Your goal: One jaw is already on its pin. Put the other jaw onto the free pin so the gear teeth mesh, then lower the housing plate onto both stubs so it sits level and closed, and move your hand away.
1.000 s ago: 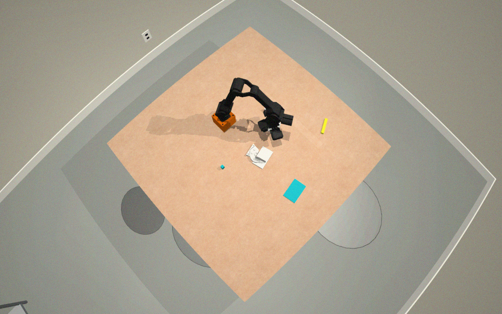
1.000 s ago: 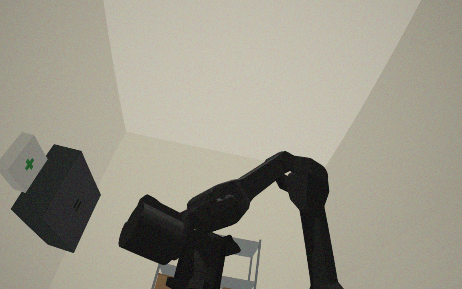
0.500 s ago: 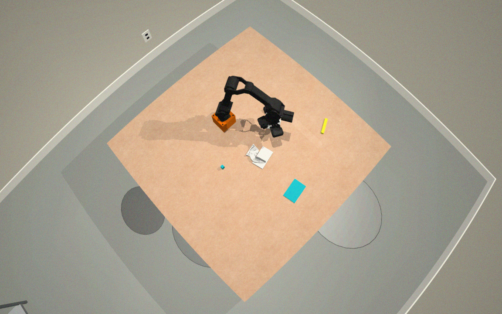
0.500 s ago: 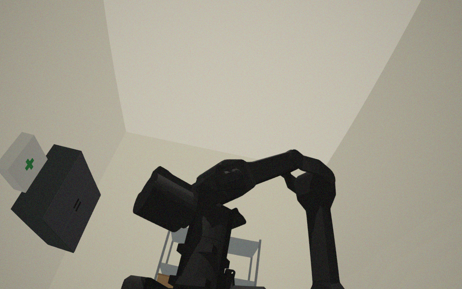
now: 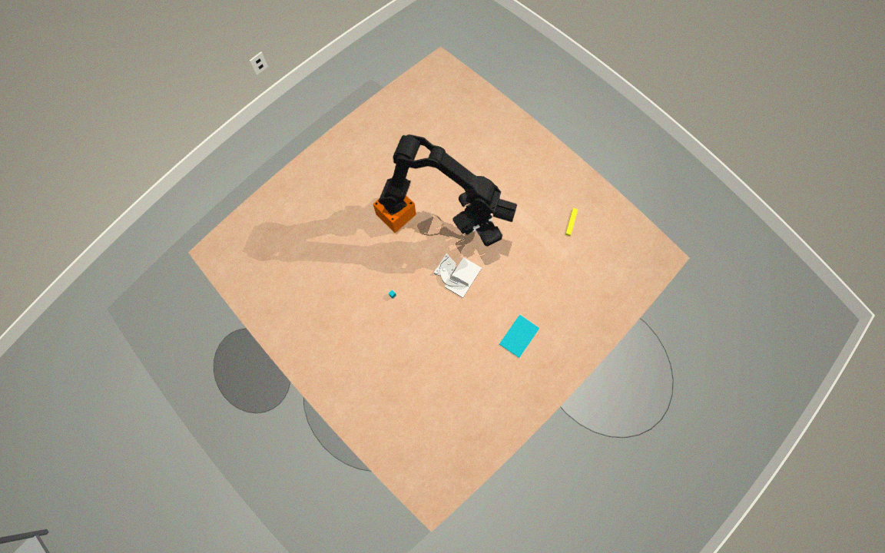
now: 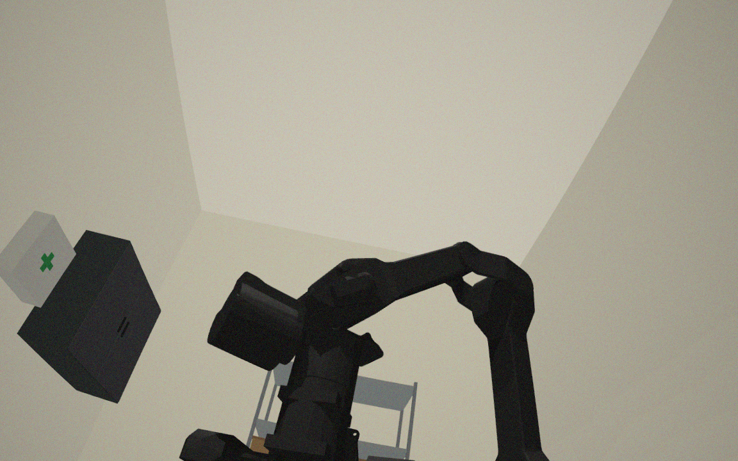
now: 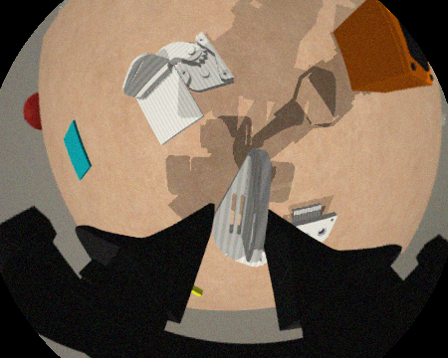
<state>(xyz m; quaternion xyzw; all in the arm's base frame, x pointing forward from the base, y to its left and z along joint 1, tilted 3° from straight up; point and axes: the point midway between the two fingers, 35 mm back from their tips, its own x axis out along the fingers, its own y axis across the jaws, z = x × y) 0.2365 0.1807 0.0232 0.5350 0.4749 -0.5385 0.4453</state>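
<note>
My gripper point(image 5: 476, 227) point(image 7: 238, 211) is shut on the free jaw, a grey-white ribbed piece point(image 7: 258, 184) with two slots and teeth at its lower end in the wrist view. It holds the jaw above the table. The white base point(image 5: 457, 289) point(image 7: 171, 111) lies apart from it, at the upper left of the wrist view. The other jaw point(image 7: 146, 75) is on the base, its teeth near small round studs. Which stud is the free pin is hard to tell. A white plate with a hole point(image 7: 329, 221), apparently the housing plate, lies right of the fingers, partly hidden by one.
The arm's orange mount point(image 5: 394, 214) point(image 7: 378, 55) stands on the table. A cyan rectangle point(image 5: 519, 336) point(image 7: 77, 149), a small cyan cube point(image 5: 392, 294) and a yellow bar point(image 5: 571, 222) point(image 7: 197, 290) also lie there. The exterior view shows the arm, not the parts.
</note>
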